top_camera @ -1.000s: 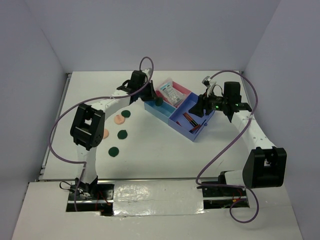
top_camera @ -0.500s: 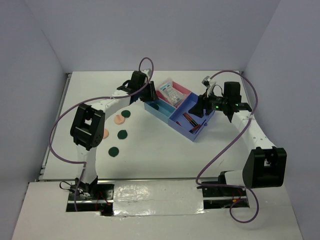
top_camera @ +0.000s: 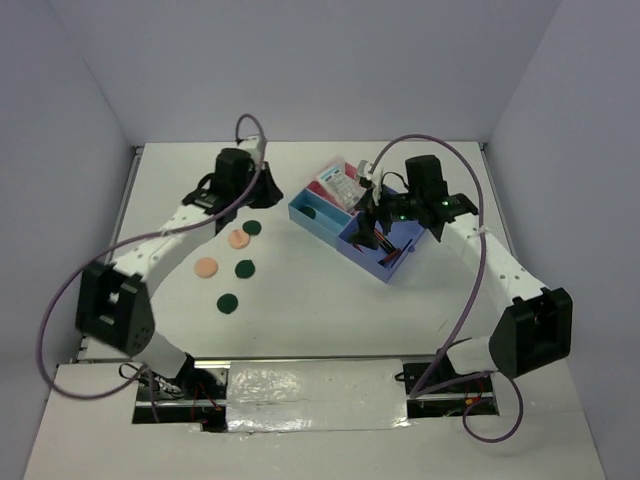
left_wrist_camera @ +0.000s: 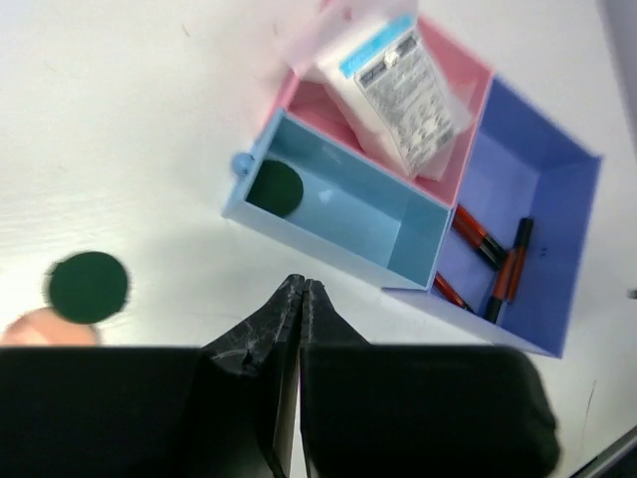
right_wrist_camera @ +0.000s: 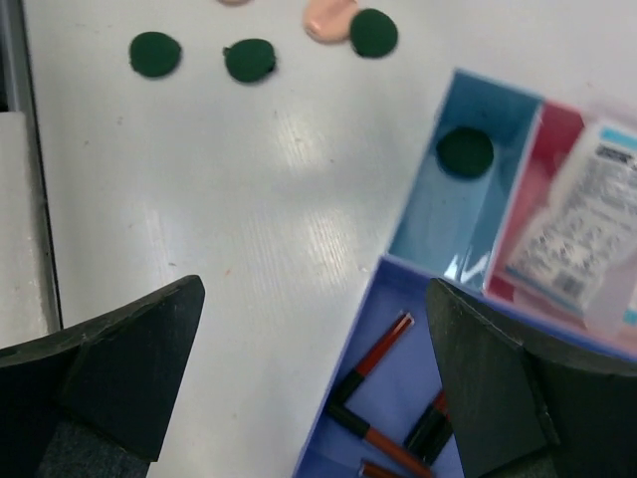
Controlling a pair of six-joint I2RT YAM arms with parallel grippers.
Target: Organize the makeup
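A blue tray (top_camera: 322,232) sits at mid-table. Its light-blue compartment holds one dark green disc (top_camera: 311,211), its pink one the white packets (top_camera: 338,185), its purple one red-and-black pencils (top_camera: 378,240). Three dark green discs (top_camera: 244,268) and two peach discs (top_camera: 238,239) lie on the table to the left. My left gripper (top_camera: 265,192) is shut and empty, just left of the tray; its tips (left_wrist_camera: 301,284) hover short of the tray wall (left_wrist_camera: 328,249). My right gripper (top_camera: 375,215) is open and empty above the pencils (right_wrist_camera: 383,349).
The right wrist view shows the disc in the tray (right_wrist_camera: 465,152), the packets (right_wrist_camera: 577,229) and the loose discs (right_wrist_camera: 250,60). The left wrist view shows the packets (left_wrist_camera: 398,85), the pencils (left_wrist_camera: 493,264) and a table disc (left_wrist_camera: 89,286). Grey walls enclose the table.
My left gripper let a dark green disc into the light-blue compartment, shut, and drew back to the left. My right arm swung left, over the tray's pencil compartment.
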